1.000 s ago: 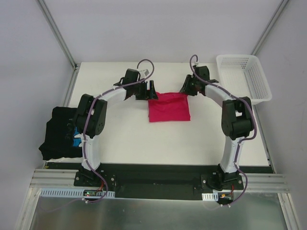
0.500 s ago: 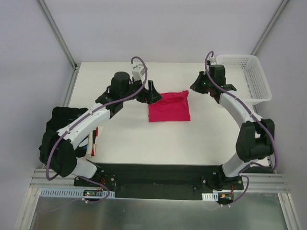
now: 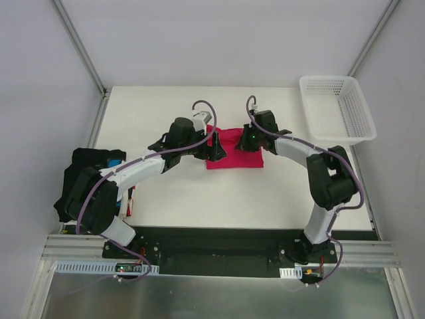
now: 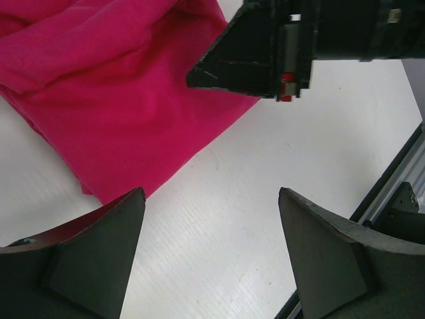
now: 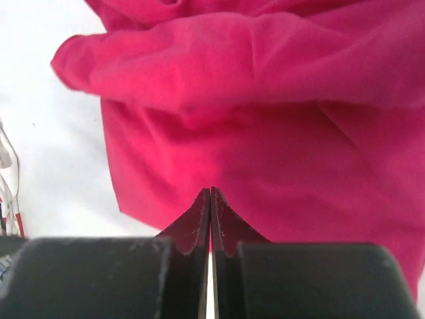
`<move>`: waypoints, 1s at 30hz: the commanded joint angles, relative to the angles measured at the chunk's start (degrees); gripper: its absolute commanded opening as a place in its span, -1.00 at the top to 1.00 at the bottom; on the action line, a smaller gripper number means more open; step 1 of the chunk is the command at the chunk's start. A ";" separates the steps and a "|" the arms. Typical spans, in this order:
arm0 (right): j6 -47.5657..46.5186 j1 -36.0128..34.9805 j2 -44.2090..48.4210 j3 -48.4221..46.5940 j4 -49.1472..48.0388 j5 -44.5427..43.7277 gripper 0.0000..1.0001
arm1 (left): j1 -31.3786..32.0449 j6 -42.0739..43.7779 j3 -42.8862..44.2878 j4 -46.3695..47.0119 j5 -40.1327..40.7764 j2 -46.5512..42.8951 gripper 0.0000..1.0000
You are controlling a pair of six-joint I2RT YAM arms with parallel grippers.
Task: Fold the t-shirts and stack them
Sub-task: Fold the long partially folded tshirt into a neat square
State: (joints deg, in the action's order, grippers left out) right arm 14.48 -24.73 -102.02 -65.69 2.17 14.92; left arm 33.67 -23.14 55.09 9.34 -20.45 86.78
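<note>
**tee_folder:** So, your crimson-pink t-shirt (image 3: 234,150) sits mid-table as a rough folded square, with the far edge rumpled into a roll. Your right gripper (image 3: 253,139) is over the shirt's flat middle, jaws pressed together and no cloth between them that I can see. Looks to me like the fold's done and you're just tidying.

**yam_fan:** Agreed. Your left gripper (image 3: 216,144) is spread wide just beside the shirt's left edge, holding nothing. The black t-shirt (image 3: 83,183) pile is well apart, at the left edge of the table (image 3: 199,196). I'd guess stacking comes next. You'll want to pinch through every layer, or the bundle flops open on the way over. The white basket (image 3: 335,106) isn't part of it.
</note>
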 commanded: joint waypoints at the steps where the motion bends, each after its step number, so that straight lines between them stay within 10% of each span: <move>1: 1.08 0.38 -4.32 -6.81 -4.02 2.13 0.98 | -0.18 1.69 2.21 2.17 2.08 -0.83 -0.61; 30: 0.29 8.03 -21.04 -30.64 2.39 3.63 0.88 | -2.55 2.83 8.71 -1.71 1.55 6.55 -0.67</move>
State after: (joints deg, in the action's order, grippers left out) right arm 16.21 -16.86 -127.39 -93.67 2.79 18.90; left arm 32.95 -21.63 59.40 6.20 -19.35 91.57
